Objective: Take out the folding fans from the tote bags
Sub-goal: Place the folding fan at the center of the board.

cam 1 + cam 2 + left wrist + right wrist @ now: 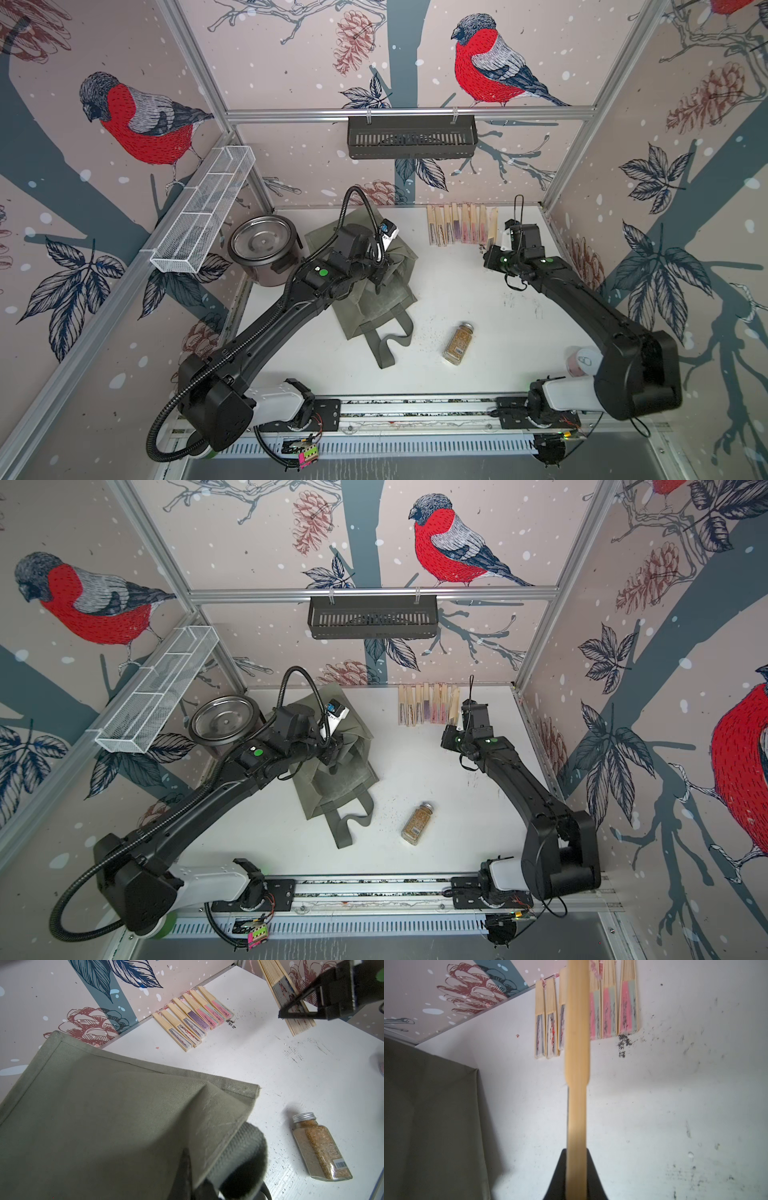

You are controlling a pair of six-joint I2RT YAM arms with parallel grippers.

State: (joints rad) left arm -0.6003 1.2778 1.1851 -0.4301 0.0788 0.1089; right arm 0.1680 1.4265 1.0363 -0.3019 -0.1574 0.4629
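Olive-grey canvas makes up the tote bag, which lies slumped mid-table in both top views with its strap handles trailing toward the arm bases. The left gripper is pinched tight on the bag's fabric. Beyond its fingers, toward the right arm, the folding fans lie closed in a tight row against the back wall. They have pale bamboo sticks and pink, purple and dark leaves. The right gripper hangs at the row's outer end, clamped on a single closed fan. A spice jar lies on its side on the white table between the arms, and a steel pot stands behind the left wrist.

In the left wrist view, a fold of bag rises to a dark finger. The jar carries a barcode label, its print too small to read. Bare, scuffed tabletop separates the bag's hem from the row. Whether the fan's lower end touches the table cannot be told.

In the right wrist view, the fan's bamboo guard runs straight out from between the black fingers. The row shows on both sides of it. The bag is well off to one side, with open table on the other.
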